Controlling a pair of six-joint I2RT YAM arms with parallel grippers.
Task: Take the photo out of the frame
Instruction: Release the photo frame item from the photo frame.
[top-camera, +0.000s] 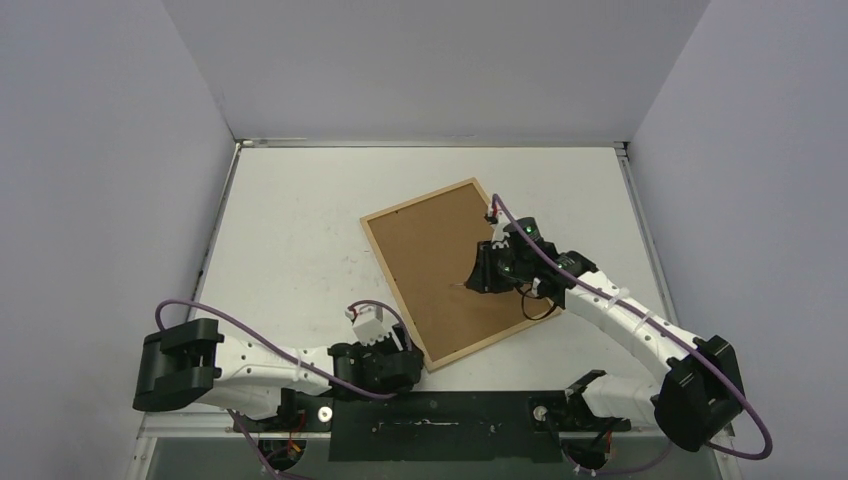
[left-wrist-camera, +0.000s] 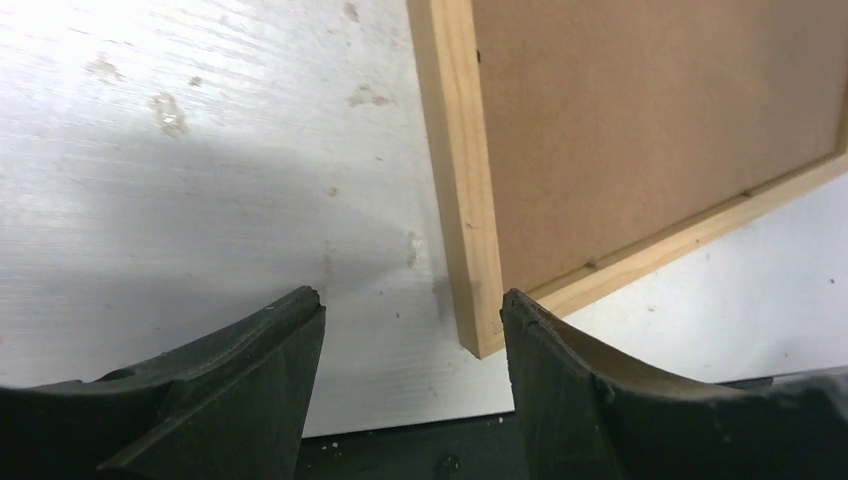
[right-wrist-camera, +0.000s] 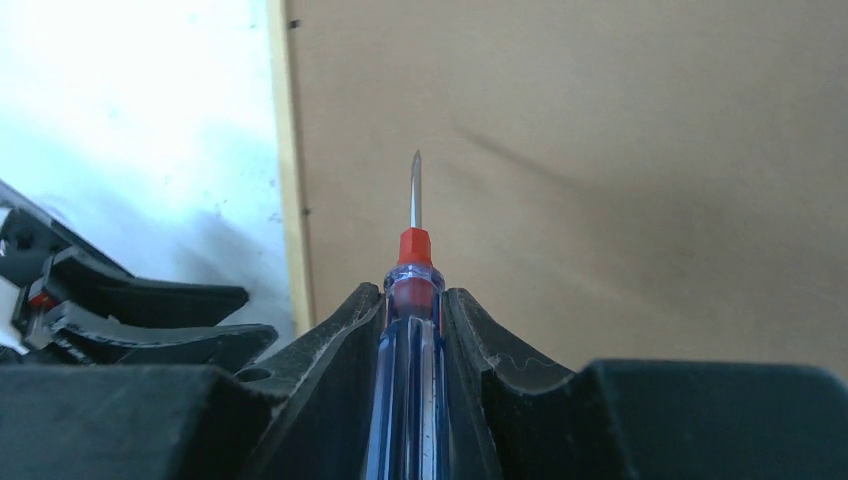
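- Since the frame (left-wrist-camera: 455, 150) lies face down on the table (top-camera: 290, 230), I start at its near corner, which sits just ahead of my left pincer (left-wrist-camera: 410, 300). That pincer stands wide and holds nothing. I cannot tell whether either finger brushes the moulding.
- That hand would do best, I judge, by pressing on the corner or closing on its moulding, so the frame does not slide when I pry further in.
- Further in, over the frame's middle, my right pincer (right-wrist-camera: 413, 295) is clamped on a screwdriver (right-wrist-camera: 414, 248) by its blue handle. The bare tip points ahead, over the brown backing panel (right-wrist-camera: 600, 150).
- The step in hand looks like freeing that backing. The photo does not show, and I take it to lie underneath.
- To do it well, I should bring the tip to the seam where the backing meets the moulding, not to the open board, where it would only scratch.
- Small dark specks (right-wrist-camera: 305, 211) sit along that seam, perhaps retaining pins, though they are too small to be sure.
- A low blade angle and a gentle lever would lift the backing without denting the soft wood.
- At the frame's far corner nothing is lifted yet, and the backing looks seated.
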